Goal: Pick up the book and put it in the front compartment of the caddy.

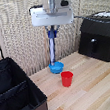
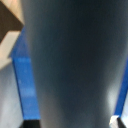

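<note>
My gripper (image 1: 51, 33) is shut on the book (image 1: 52, 50), which hangs upright and edge-on as a thin dark navy strip with pale page edges. Its lower end is just above a round blue bowl (image 1: 56, 68). In the wrist view the dark cover of the book (image 2: 70, 65) fills most of the picture. A straight blue strip (image 2: 24, 75) shows on either side of it. The caddy (image 1: 16, 94), a black fabric box with an inner divider, stands at the exterior view's left, well away from the gripper.
A red cup (image 1: 67, 78) stands on the wooden table (image 1: 92, 91) just in front of the bowl. A black hard-shelled appliance (image 1: 100, 36) sits at the exterior view's right. A woven wall closes the back.
</note>
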